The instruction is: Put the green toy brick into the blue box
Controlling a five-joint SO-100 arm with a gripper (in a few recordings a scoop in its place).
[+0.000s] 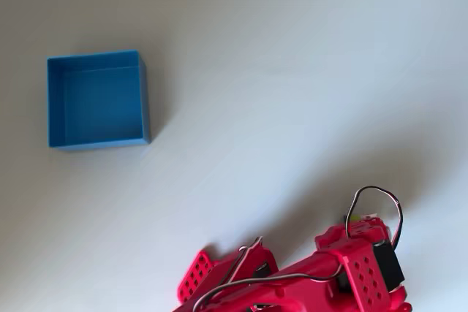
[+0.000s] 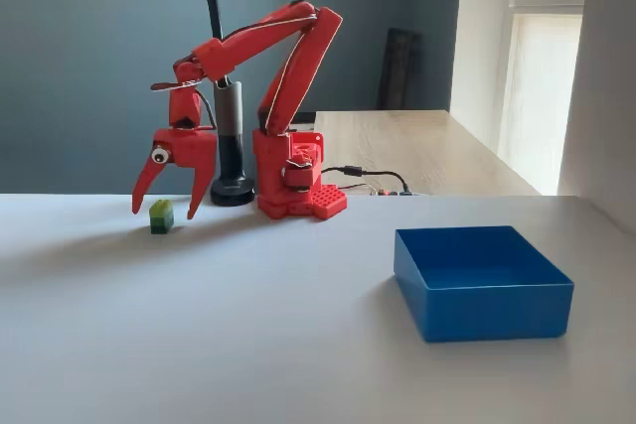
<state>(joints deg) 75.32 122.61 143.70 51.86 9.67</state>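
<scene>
**Nearly at the brick: tool spread above it, box well away**

Right now the risk lies in the descent. The green toy brick point(image 2: 161, 215) is tiny and sits on the tabletop point(image 2: 298, 335) roughly between the two red fingertips, seemingly slightly nearer the left-hand one in the fixed view, though the depth cannot be judged from that angle. If the tool point(image 2: 169, 210) drops off-centre, one finger may land on the studs or nudge the brick sideways instead of straddling it. A close that starts too high would likely pinch only the top edge, and the brick could pop out or tip. Later, the carry is long: the blue box point(image 2: 483, 280) stands well apart from the brick, across the tabletop, so a weak grip could let the brick fall short of the walls.

The tool is spread wide, fingers pointing down, tips close to the tabletop on either side of the brick. It holds nothing, and no contact with the brick is apparent. In the overhead view a sliver of green point(image 1: 353, 218) peeks out beside the arm, while the box point(image 1: 98, 99) sits empty.
</scene>
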